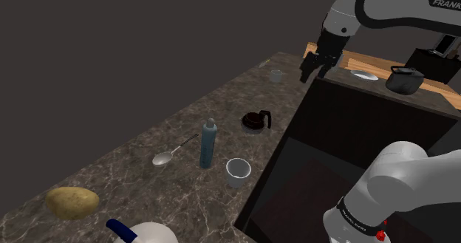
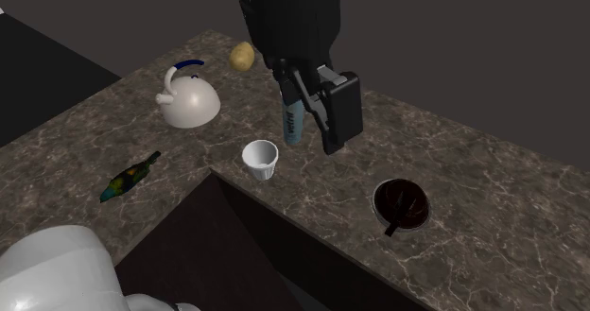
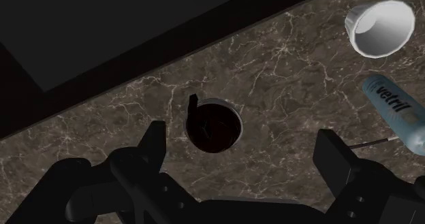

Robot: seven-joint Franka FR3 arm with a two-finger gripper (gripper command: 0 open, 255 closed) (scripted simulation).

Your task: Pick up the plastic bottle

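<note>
The bottle (image 1: 208, 143) is slim and blue with a grey cap, and it stands upright mid-counter. In the second exterior view the bottle (image 2: 294, 124) is partly hidden behind my hand. The wrist view has the bottle (image 3: 398, 112), with lettering on its label, off beyond the right finger. My black gripper (image 1: 316, 70) hangs high over the counter, to one side of the bottle. The gripper (image 3: 245, 148) is open with nothing between its fingers, and it looks straight down on a dark cup (image 3: 214, 125). The gripper (image 2: 315, 106) looms in front of the bottle.
A white cup (image 1: 238, 171) stands close by the bottle, with a spoon (image 1: 168, 154) on its other side. The dark cup (image 1: 256, 120) sits further back. A potato (image 1: 72, 202) and a white kettle (image 2: 189, 99) are at the near end. A green bottle (image 2: 130, 177) lies flat.
</note>
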